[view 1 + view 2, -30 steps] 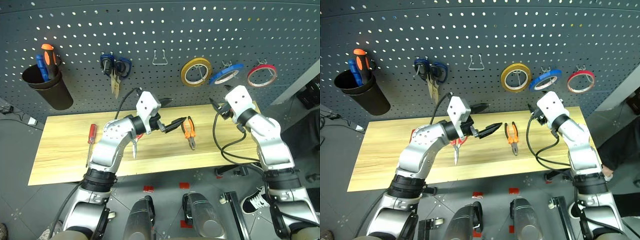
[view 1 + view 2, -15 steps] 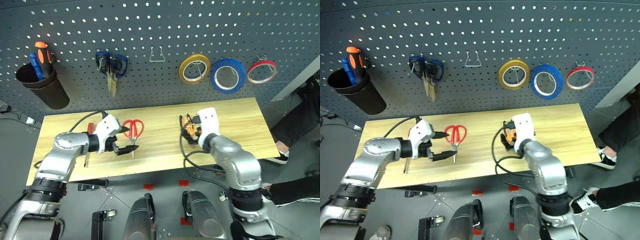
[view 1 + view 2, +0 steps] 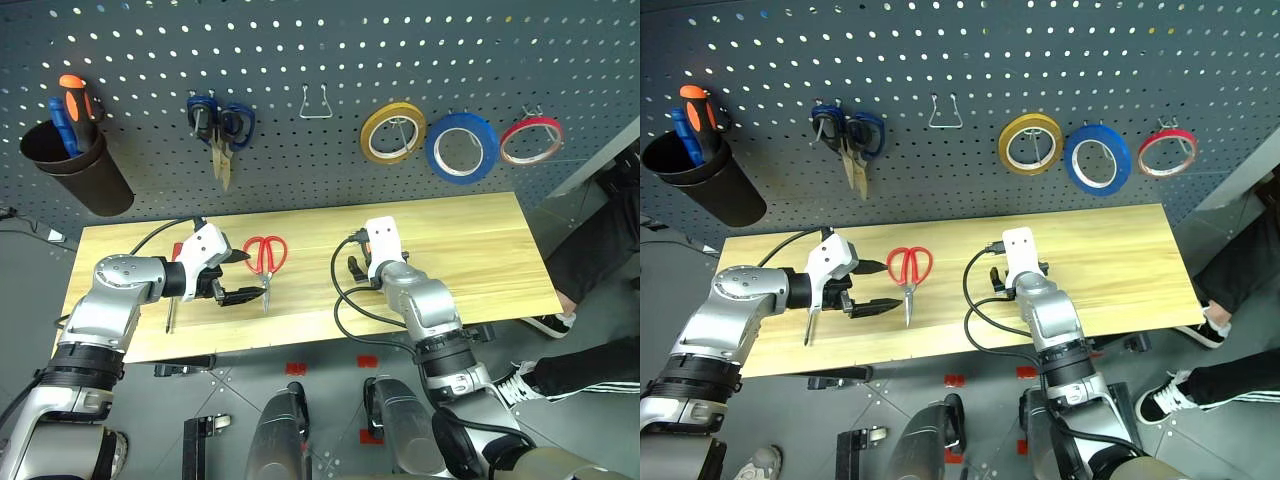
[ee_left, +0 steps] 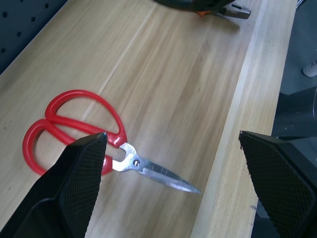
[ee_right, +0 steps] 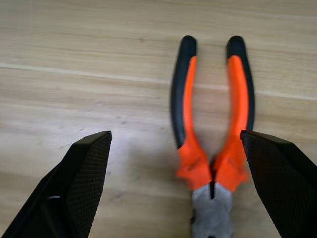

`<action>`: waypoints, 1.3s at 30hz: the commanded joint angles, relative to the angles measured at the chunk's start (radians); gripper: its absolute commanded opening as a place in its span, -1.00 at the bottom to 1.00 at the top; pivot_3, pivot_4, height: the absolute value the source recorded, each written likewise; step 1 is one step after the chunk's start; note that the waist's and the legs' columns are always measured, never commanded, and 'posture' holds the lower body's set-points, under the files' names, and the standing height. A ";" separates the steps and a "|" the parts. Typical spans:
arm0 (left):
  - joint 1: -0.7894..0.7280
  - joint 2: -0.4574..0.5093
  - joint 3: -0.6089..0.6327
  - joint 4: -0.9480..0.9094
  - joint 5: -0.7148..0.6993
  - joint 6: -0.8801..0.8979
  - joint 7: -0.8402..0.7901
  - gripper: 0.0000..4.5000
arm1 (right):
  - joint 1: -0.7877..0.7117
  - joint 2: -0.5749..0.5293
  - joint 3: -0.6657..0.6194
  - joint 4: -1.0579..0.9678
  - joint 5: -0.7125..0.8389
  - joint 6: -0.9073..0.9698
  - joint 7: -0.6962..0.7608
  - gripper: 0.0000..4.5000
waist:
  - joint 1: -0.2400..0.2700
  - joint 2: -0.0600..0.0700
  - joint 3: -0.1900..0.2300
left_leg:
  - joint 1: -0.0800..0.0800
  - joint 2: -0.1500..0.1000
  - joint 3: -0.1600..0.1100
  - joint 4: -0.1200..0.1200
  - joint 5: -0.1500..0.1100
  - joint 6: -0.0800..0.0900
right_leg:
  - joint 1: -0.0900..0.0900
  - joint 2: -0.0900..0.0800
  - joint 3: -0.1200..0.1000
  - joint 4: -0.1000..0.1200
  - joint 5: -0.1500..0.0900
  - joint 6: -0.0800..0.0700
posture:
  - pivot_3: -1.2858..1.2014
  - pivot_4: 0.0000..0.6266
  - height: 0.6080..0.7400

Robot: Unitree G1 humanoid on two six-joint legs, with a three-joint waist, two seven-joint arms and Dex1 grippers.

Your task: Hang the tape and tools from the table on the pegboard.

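The blue tape (image 3: 462, 147) hangs flat on a hook of the dark pegboard (image 3: 300, 50). Red-handled scissors (image 3: 265, 255) lie on the wooden table (image 3: 480, 250), blades toward the front edge. My left gripper (image 3: 246, 277) hovers open just left of them, its jaws level with the pivot (image 4: 130, 159). The orange-and-black pliers (image 5: 210, 134) lie flat under my right gripper (image 5: 174, 134), which is open, with a finger on either side of the handles and not touching them. The screwdriver's steel shaft (image 3: 169, 315) shows beneath my left forearm.
On the board hang a yellow ring (image 3: 393, 131), a thin red ring (image 3: 531, 140), blue-handled scissors (image 3: 220, 125), a bare wire hook (image 3: 316, 103) and a black cup (image 3: 75, 170) with orange and blue screwdrivers. A person's leg (image 3: 590, 260) is at the table's right end.
My right gripper came down from the blue tape at the board to the pliers on the table. My left arm swung left and down beside the scissors. The tape now hangs flat.
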 commanded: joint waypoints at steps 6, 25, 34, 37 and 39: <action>0.004 0.012 0.021 -0.032 0.002 0.000 -0.009 1.00 | -0.046 -0.017 -0.038 0.180 0.013 -0.079 0.005 0.97 | 0.001 -0.001 0.002 | 0.000 0.000 0.000 0.001 0.000 0.000 | 0.000 0.000 0.000 0.000 0.000 0.000 | -0.11 0.22 1.00; -0.006 -0.003 0.030 -0.008 0.004 -0.027 0.007 1.00 | -0.059 -0.084 0.023 0.065 -0.017 -0.069 0.083 0.97 | 0.003 -0.001 0.003 | 0.000 0.000 0.000 0.002 0.000 0.000 | 0.000 0.000 0.000 0.002 0.001 -0.001 | -0.13 0.19 1.00; -0.008 -0.008 0.024 0.008 0.005 -0.039 0.012 1.00 | 0.008 -0.099 0.053 -0.075 -0.013 0.006 0.099 0.97 | 0.003 -0.001 0.003 | 0.000 0.000 0.000 0.002 0.000 0.001 | 0.000 0.000 0.000 0.002 0.001 -0.001 | -0.14 0.19 1.00; -0.017 -0.008 0.021 0.021 0.009 -0.042 0.008 1.00 | 0.020 -0.097 0.033 -0.083 -0.003 0.009 0.091 0.97 | 0.002 -0.001 0.003 | 0.000 0.000 0.000 0.002 0.000 0.001 | 0.000 0.000 0.000 0.002 0.001 -0.001 | -0.14 0.19 1.00; -0.026 -0.006 0.019 0.035 0.011 -0.046 0.002 1.00 | 0.027 -0.085 0.009 -0.099 0.013 0.010 0.080 0.97 | 0.003 -0.001 0.003 | 0.000 0.000 0.000 0.002 0.000 0.001 | 0.000 0.000 0.000 0.001 0.001 -0.001 | -0.14 0.19 1.00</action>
